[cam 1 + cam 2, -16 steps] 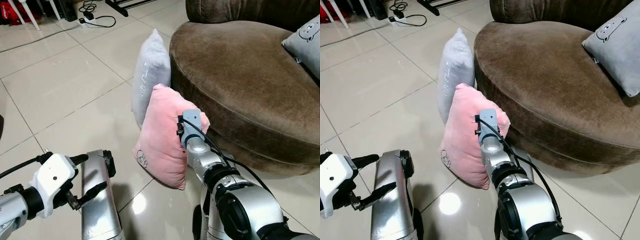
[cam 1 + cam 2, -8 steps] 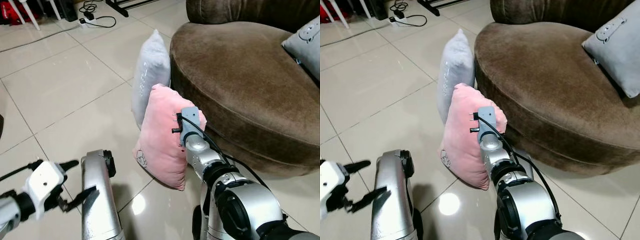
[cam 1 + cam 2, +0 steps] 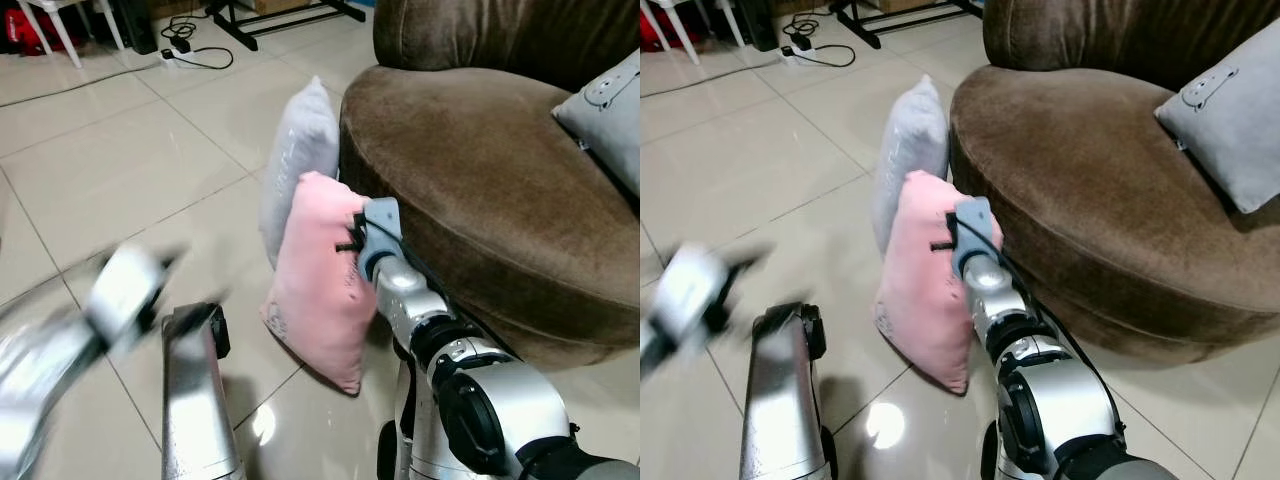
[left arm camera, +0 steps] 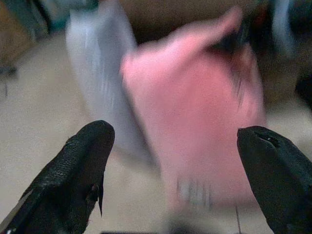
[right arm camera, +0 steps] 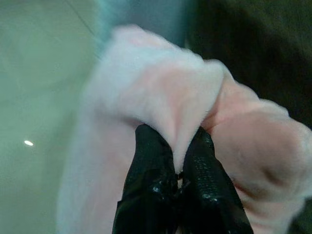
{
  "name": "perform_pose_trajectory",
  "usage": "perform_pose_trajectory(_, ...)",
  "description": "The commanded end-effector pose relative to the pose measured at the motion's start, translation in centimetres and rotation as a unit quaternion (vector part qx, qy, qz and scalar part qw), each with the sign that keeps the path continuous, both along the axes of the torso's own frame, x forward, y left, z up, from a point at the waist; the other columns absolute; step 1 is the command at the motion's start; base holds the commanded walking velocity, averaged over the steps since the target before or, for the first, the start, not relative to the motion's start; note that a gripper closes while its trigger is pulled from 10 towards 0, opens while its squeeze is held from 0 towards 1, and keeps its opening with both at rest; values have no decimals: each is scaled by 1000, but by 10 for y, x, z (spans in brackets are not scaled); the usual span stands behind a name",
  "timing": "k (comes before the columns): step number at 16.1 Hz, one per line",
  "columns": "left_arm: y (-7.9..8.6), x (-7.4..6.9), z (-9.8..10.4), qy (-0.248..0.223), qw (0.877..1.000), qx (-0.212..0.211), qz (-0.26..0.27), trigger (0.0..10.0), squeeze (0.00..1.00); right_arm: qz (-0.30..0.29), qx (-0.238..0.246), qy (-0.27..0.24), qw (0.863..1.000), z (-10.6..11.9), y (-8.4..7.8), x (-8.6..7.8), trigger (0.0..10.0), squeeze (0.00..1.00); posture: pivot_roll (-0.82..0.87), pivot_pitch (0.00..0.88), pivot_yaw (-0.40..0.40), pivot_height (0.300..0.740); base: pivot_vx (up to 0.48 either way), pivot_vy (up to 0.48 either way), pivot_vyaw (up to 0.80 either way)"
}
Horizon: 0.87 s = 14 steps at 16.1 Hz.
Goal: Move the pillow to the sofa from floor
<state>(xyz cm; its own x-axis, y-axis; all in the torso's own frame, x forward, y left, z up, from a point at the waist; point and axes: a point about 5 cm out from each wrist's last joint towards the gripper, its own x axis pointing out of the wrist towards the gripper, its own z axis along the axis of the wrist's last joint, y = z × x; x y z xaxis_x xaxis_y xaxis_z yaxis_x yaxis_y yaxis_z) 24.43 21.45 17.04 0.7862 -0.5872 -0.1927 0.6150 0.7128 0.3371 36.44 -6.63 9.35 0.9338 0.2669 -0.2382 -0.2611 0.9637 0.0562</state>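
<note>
A pink pillow stands on edge on the tiled floor against the front of the brown sofa. My right gripper is shut on a fold of fabric at the pillow's upper corner; from the head its wrist sits against that corner. My left gripper is open, raised to the left of the pillow and facing its broad side, apart from it. In the left eye view the left gripper is a blur of motion. A grey pillow stands just behind the pink one.
A grey cushion with a bear print lies on the sofa seat at the right. A power strip with cables, black stand legs and white chair legs are at the far left. Open tiled floor lies left.
My left arm has swung up and forward towards the pink pillow and is now blurred. The right gripper keeps its hold on the pillow. The camera has shifted slightly.
</note>
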Motion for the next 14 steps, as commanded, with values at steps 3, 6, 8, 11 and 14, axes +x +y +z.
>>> perform_pose_trajectory(3,-32,11,-13,16,999,-19,-48,10000,0,65,13,-115,991,34,-23,0,0,0,-12,0,14,332,0,0,0)
perform_pose_trajectory(6,-56,28,-15,12,998,-28,-62,10000,0,72,14,-163,984,58,-49,-19,0,0,-82,0,50,332,0,0,0)
perform_pose_trajectory(8,-67,40,-14,2,998,-36,-60,10000,0,66,6,-209,976,87,-68,-35,0,0,-110,0,68,332,0,0,0)
perform_pose_trajectory(11,-64,45,-9,-21,998,-43,-32,10000,0,-16,50,-324,945,157,-108,-50,0,0,-129,0,75,332,0,0,0)
perform_pose_trajectory(14,-59,41,-5,-35,998,-45,-7,10000,0,-87,80,-422,899,228,-144,-61,0,0,-139,0,86,332,0,0,0)
